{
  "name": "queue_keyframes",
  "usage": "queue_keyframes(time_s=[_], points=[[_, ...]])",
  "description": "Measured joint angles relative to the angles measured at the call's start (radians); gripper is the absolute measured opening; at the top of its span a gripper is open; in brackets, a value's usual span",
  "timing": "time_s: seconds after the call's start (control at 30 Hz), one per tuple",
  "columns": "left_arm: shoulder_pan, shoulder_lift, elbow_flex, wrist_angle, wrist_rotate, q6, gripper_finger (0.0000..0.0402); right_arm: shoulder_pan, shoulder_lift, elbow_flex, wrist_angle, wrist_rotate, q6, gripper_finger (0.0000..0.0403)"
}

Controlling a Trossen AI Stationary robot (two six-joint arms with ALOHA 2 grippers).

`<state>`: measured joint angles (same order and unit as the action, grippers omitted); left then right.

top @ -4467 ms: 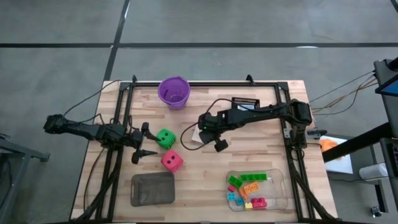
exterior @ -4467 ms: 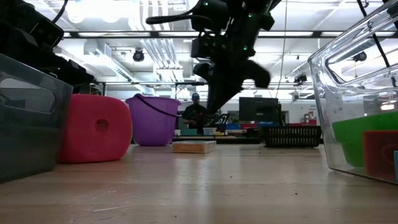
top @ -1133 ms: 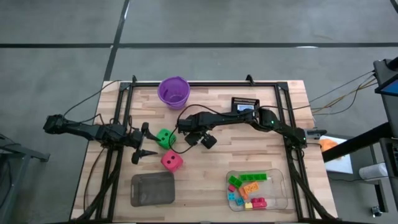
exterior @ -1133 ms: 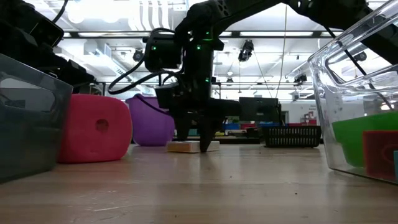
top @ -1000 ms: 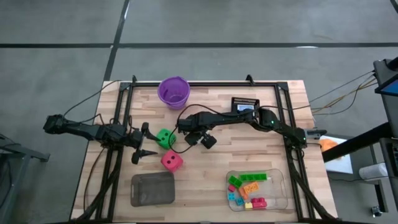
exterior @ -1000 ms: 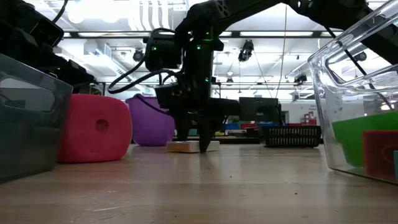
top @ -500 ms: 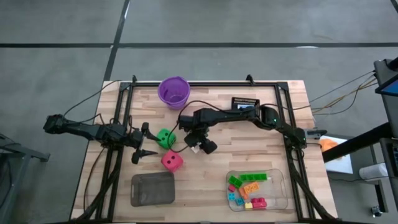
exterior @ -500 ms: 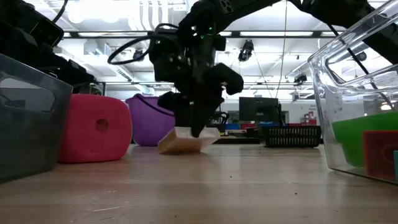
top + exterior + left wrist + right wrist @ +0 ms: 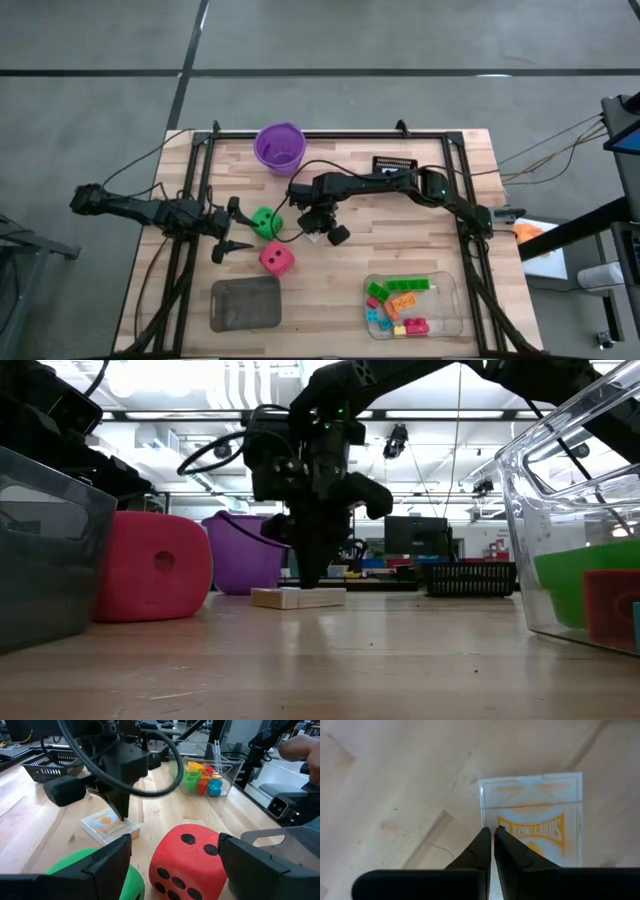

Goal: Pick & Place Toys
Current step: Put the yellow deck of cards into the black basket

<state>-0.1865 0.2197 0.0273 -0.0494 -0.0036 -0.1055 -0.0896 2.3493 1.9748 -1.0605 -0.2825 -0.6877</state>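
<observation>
Now, right gripper (image 9: 492,836): fingers clenched together, empty, over card box (image 9: 535,827).
Left gripper (image 9: 172,857): fingers spread, beside red die (image 9: 192,862).

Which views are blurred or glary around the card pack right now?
Right wrist view: card pack soft, right gripper's fingers sharper. Low view: ceiling lights glare, tray wall blurred. Left wrist view: red die sharp up close.
</observation>
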Motion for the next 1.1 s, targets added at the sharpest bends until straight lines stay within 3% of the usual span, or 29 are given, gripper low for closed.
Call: queue_keyframes(time_s=[0.33,0.63,0.87,0.97,1.1], points=[[0.000,0.000,0.000,0.000,0.000,0.000,0.0301,0.012,-0.012,-0.002,-0.002,0.071,0.027,0.0018],[0.000,0.000,0.000,0.000,0.000,0.000,0.0301,0.077,-0.015,-0.001,-0.002,0.247,0.010,0.0018],[0.000,0.000,0.000,0.000,0.000,0.000,0.0301,0.116,-0.015,0.000,-0.011,0.303,0.010,0.0019],[0.000,0.000,0.000,0.000,0.000,0.000,0.0301,0.132,-0.015,0.000,-0.020,0.357,0.012,0.0036],[0.000,0.000,0.000,0.000,0.000,0.000,0.0301,0.150,-0.015,0.000,-0.020,0.445,0.017,0.0099]])
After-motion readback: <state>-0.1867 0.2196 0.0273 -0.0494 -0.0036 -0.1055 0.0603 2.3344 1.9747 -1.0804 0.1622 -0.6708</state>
